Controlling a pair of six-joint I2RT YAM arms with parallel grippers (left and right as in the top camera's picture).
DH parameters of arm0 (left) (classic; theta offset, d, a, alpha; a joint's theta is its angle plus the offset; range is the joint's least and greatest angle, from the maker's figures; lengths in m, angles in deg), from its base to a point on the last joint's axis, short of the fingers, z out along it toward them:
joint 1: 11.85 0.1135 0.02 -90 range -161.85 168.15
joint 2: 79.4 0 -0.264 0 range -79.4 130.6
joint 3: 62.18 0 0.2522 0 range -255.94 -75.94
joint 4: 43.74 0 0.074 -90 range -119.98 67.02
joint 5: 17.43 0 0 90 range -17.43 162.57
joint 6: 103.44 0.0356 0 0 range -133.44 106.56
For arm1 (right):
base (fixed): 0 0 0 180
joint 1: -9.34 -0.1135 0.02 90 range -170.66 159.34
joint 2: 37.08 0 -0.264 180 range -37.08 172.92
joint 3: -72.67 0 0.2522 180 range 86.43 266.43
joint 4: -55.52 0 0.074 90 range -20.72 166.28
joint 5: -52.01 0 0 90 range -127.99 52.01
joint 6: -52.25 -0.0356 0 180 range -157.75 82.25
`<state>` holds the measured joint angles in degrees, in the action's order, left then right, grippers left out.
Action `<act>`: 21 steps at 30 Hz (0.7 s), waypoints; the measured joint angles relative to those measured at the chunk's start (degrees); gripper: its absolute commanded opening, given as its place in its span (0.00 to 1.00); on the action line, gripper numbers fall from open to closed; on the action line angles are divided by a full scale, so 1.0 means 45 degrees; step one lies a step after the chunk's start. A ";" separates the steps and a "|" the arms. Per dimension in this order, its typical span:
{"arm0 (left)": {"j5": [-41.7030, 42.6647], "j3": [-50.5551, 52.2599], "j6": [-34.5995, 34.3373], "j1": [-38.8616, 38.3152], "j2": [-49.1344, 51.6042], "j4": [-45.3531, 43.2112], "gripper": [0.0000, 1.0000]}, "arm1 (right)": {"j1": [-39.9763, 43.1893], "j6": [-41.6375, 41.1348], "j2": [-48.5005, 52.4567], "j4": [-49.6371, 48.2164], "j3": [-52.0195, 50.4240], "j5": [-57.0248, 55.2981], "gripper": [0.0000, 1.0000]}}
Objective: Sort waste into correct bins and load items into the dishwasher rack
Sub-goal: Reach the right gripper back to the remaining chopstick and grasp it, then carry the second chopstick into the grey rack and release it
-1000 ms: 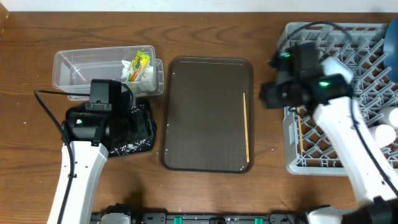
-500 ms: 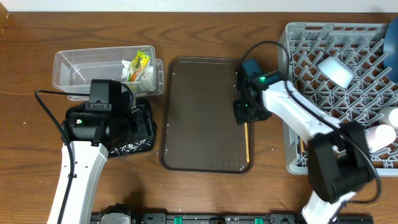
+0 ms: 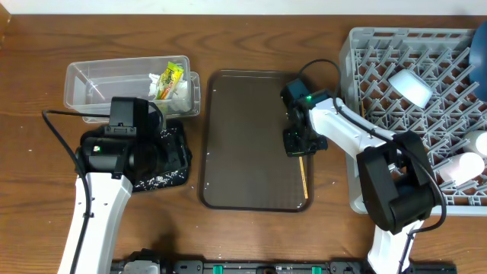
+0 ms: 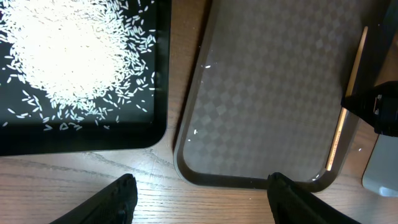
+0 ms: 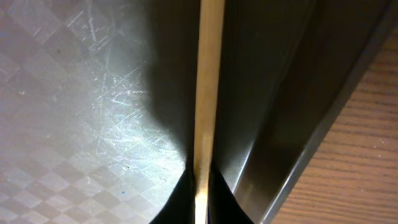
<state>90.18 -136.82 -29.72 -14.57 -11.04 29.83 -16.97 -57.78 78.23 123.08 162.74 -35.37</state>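
Note:
My right gripper (image 3: 298,144) is down on the right side of the brown serving tray (image 3: 243,137), shut on a thin wooden chopstick (image 3: 304,179) lying along the tray's right rim. In the right wrist view both black fingertips pinch that chopstick (image 5: 208,81). My left gripper (image 4: 205,205) hangs open over the table by the black tray (image 4: 87,134), which holds loose white rice (image 4: 68,56). The clear tub (image 3: 99,84) holds the yellow-green wrapper (image 3: 172,74) and white tissue (image 3: 162,93). The grey dishwasher rack (image 3: 354,46) carries the light blue bowl (image 3: 411,87).
A pale cup (image 3: 468,167) lies in the rack at its right edge. The rack's corner (image 4: 379,168) stands close to the serving tray's right rim. The left arm covers most of the black tray from above. Bare wood lies in front of the trays.
My right arm swung from over the rack to the serving tray's right side, came down and closed on the chopstick. The left arm has not moved.

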 measured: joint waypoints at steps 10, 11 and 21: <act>0.0005 0.0000 0.0000 0.0000 0.0000 0.0000 0.70 | 0.0549 0.0539 -0.1598 0.1443 0.0714 0.0155 0.01; 0.0005 0.0000 0.0000 0.0000 0.0000 0.0005 0.70 | 0.0690 0.0646 -0.2103 0.1477 0.0777 0.0160 0.01; 0.0000 0.0000 0.0000 0.0000 0.0000 0.0000 0.70 | 0.3599 0.2453 -0.5979 0.2331 0.1185 0.0102 0.03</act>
<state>90.18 -136.82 -29.72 -14.57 -11.04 29.83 -0.77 -46.74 51.32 133.57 168.08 -34.92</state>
